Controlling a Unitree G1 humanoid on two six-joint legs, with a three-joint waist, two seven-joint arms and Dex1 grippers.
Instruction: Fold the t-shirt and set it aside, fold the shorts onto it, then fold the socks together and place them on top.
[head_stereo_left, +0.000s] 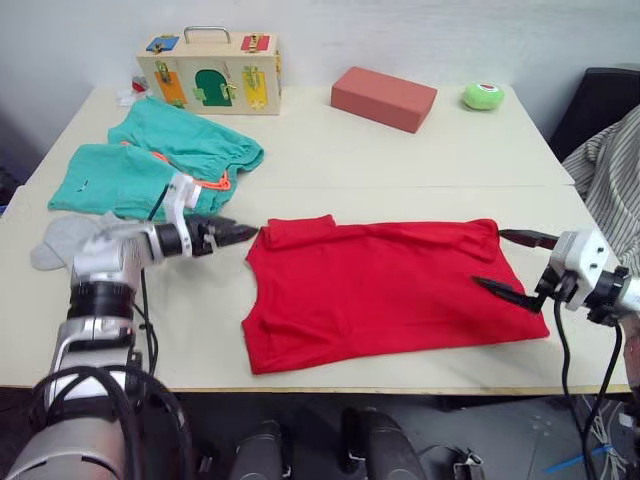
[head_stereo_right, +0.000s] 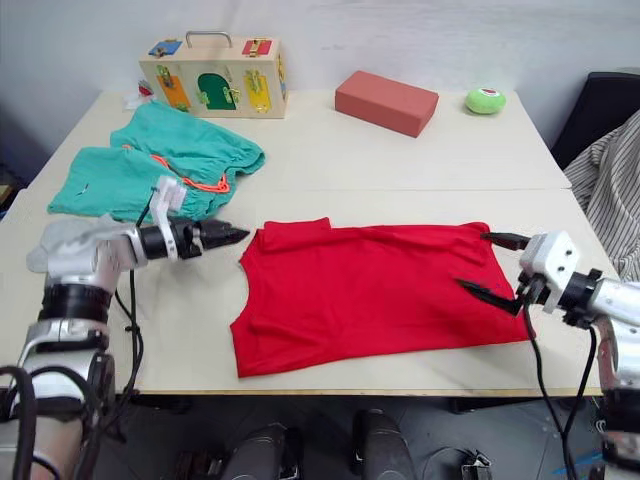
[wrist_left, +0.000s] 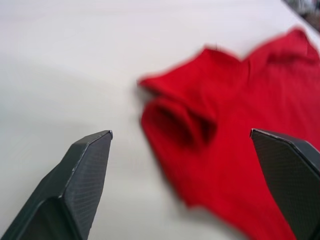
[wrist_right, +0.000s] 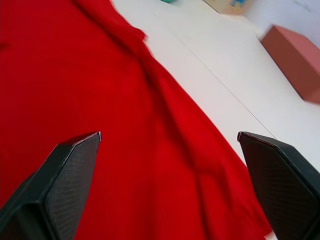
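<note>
Lying flat on the pale tabletop (head_stereo_left: 330, 160), the bright red short-sleeved cloth t-shirt (head_stereo_left: 385, 285) is flanked by both end effectors. The left end effector (head_stereo_left: 238, 234) is held wide open and empty just beside the shirt's folded sleeve. The right end effector (head_stereo_left: 513, 264) is spread open over the opposite edge, gripping nothing. The teal-green cloth shorts (head_stereo_left: 150, 160) are left farther back.

we see pale desk (head_stereo_left: 330, 160) with seam across its middle. wooden latch box (head_stereo_left: 210, 72) with metal handle stands at far left edge. salmon-red brick-shaped block (head_stereo_left: 383, 97) lies right of box, well apart. small green ball (head_stereo_left: 483, 96) sits right of block. grey-white striped fabric (head_stereo_left: 610, 175) hangs off desk's right side.
</note>
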